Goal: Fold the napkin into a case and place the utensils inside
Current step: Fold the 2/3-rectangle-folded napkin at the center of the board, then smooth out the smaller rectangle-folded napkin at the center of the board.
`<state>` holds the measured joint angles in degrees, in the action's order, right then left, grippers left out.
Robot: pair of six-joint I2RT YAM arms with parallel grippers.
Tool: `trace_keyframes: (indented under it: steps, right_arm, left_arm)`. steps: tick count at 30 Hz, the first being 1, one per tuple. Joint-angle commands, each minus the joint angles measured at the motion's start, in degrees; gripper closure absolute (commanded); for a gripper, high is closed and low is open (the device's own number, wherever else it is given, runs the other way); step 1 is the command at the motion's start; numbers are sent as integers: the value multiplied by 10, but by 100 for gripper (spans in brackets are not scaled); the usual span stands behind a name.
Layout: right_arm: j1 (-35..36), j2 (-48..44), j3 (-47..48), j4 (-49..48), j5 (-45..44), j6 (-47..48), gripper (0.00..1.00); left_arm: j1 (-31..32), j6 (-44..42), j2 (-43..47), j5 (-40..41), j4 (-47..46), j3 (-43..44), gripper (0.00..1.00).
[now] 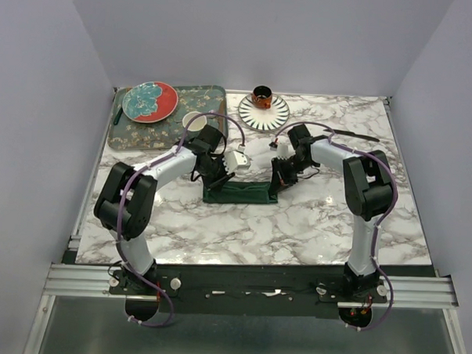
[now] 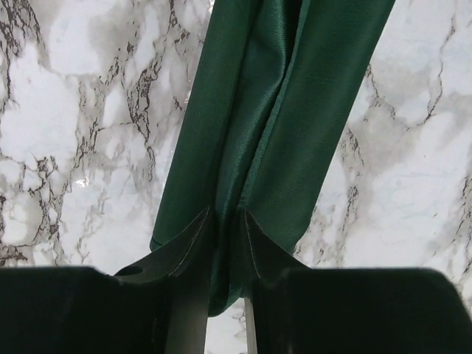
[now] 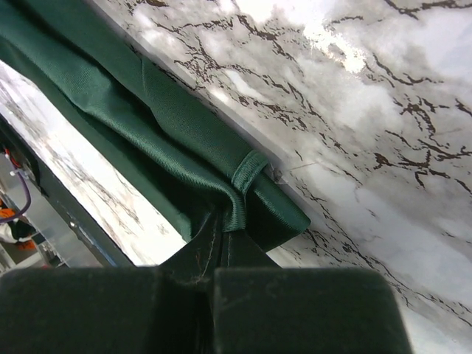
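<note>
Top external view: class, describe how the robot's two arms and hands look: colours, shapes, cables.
The left arm and right arm match: white tubular links between bulky black joint housings. A thin purple cable loops loosely along each. A white boxy module sits near the left wrist. The wrist views show the left hand and right hand as matte black, with two flat, angular fingers each.

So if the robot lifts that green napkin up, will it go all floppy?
Probably floppy: the napkin bunches into soft folds where the right end effector pinches it. Its shiny weave hints it may slip. It looks thin, so likely light.
</note>
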<state>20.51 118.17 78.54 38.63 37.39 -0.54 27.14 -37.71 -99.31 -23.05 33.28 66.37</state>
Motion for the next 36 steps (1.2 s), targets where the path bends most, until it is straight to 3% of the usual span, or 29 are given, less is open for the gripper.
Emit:
trace_keyframes:
  steps: [1,4,9,14,19,22,23,25,26,29,30,36]
  right_arm:
    - [0,27,4,5,-49,25,99]
    - [0,29,6,7,-49,26,99]
    - [0,28,4,7,-49,29,99]
    - [0,29,2,7,-49,32,99]
    - [0,27,0,6,-50,33,99]
    - [0,27,2,7,-50,33,99]
    - [0,27,2,7,-48,33,99]
    - [0,27,2,7,-47,32,99]
    - [0,27,2,7,-46,30,99]
    - [0,27,1,8,-47,34,99]
    - [0,26,1,9,-47,35,99]
    - [0,30,6,12,-44,39,99]
  left_arm:
    - [-20,25,-44,-29,28,27,70]
    - [-30,43,-68,-38,27,32,68]
    - [-49,86,-72,-45,6,33,49]
    - [-97,188,-3,-123,-51,30,27]
    - [-136,279,88,-216,-103,17,13]
    - [-131,344,105,-277,-124,-10,29]
    - [-126,368,105,-287,-136,-20,41]
    - [-117,434,91,-331,-176,-54,53]
    - [-107,451,85,-341,-192,-79,64]
    - [-99,553,54,-361,-293,-130,78]
    - [-99,576,44,-365,-345,-136,79]
    - [-100,664,-39,-354,-446,-136,82]
